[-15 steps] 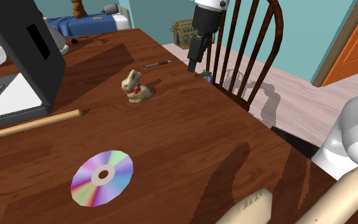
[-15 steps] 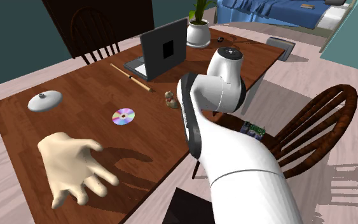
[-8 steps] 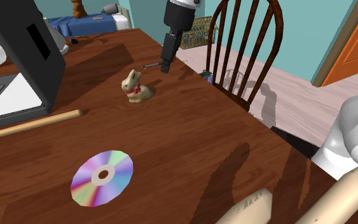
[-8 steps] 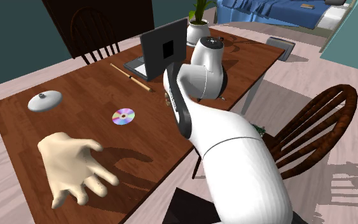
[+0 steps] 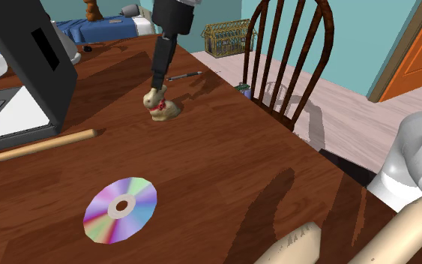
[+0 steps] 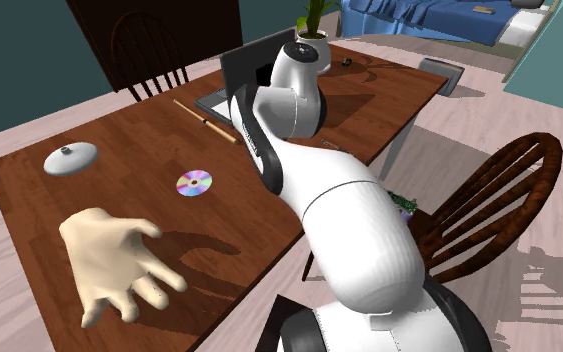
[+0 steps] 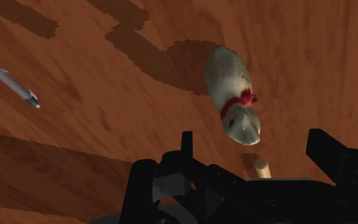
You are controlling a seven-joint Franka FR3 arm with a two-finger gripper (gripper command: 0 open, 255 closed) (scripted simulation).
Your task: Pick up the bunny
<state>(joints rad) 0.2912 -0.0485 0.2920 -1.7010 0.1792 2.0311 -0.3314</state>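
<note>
Swinging across from the chair side, the gripper [image 5: 157, 84] now hangs right over the bunny [image 5: 162, 105], fingers spread wide and gripping nothing. The bunny hasn't budged: it sits on the table [image 5: 224, 172] at one o'clock from the disc [image 5: 120, 209], with the pen [image 5: 184, 76] at one o'clock beyond it.

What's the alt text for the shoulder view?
Black two-finger claw hangs close over the head of a small tan bunny with a red collar on a dark wooden table. An iridescent disc lies nearer the camera.
</note>
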